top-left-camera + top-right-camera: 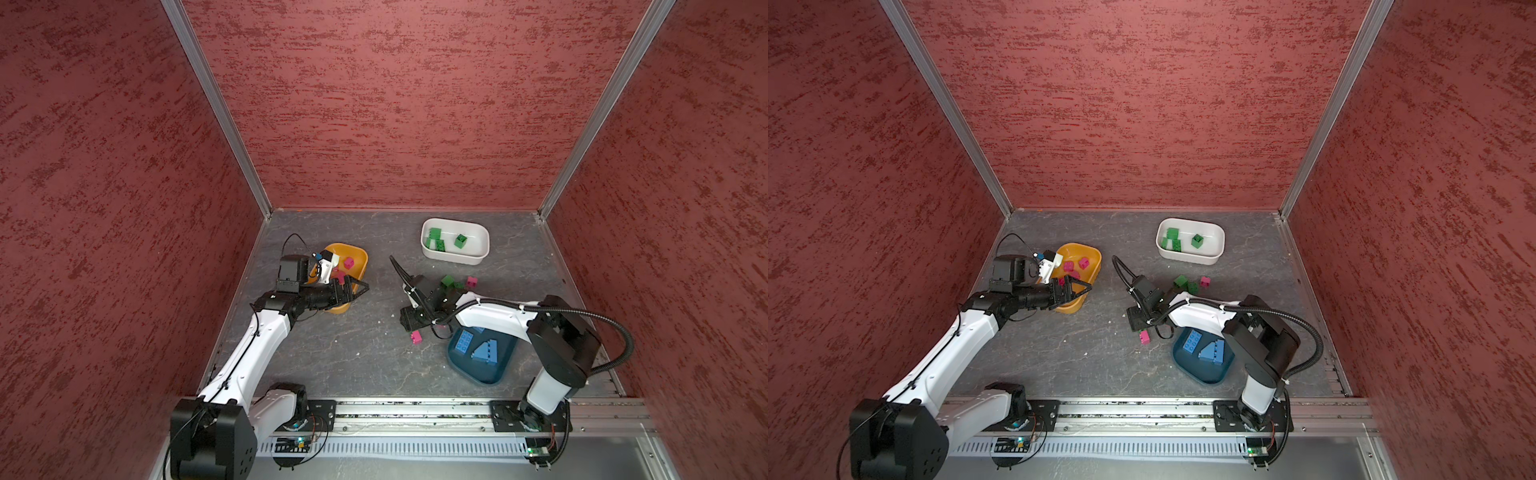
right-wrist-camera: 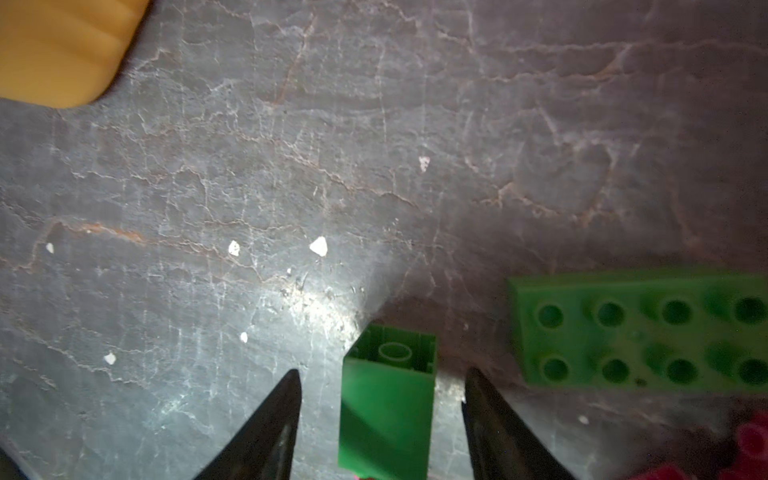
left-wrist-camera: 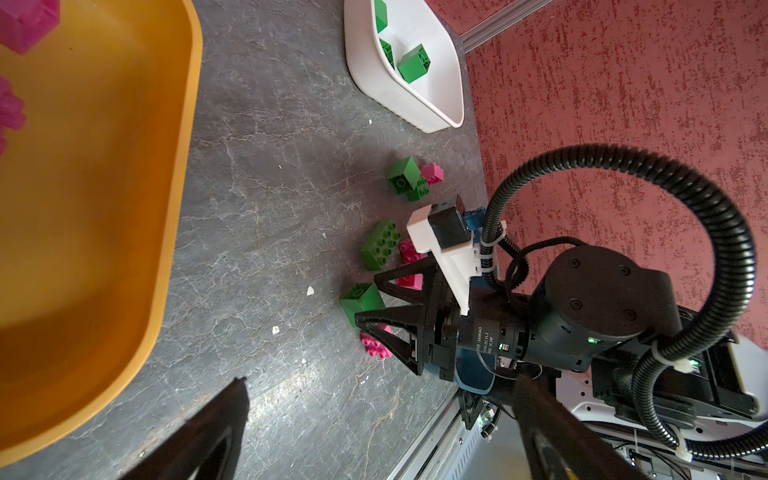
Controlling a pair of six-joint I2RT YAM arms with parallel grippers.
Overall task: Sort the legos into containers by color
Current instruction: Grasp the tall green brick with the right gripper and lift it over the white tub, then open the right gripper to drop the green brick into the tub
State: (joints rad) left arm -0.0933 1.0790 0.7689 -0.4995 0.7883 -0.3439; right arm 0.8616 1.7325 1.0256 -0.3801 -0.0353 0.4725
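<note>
Deep white plastic bin (image 1: pixel 453 258) holding green bricks (image 1: pixel 435 239): beyond the small green square brick (image 2: pixel 386 415), well apart. Right gripper (image 2: pixel 382 370) straddles that brick — jaws parted, a gap each side, nothing pinched yet. Brick lies on its side, hollow base pointing away from the wrist. Left gripper (image 1: pixel 358 293), spread wide and empty, far off. Long green eight-stud brick (image 2: pixel 640 332) just beside; pink studded brick (image 3: pixel 376 347) nearly touching — may snag.

On the grey table (image 1: pixel 353 361), the yellow-orange bin (image 1: pixel 358 252) holding pink bricks (image 1: pixel 349 262) sits at ten o'clock beneath the left gripper (image 1: pixel 360 291), jaws apart, the white bin (image 1: pixel 453 257) of green bricks (image 1: pixel 435 239) at one o'clock, and the teal bin (image 1: pixel 482 376) of blue bricks (image 1: pixel 463 341) at five o'clock, a loose pink brick (image 1: pixel 416 337) at its ten o'clock.
</note>
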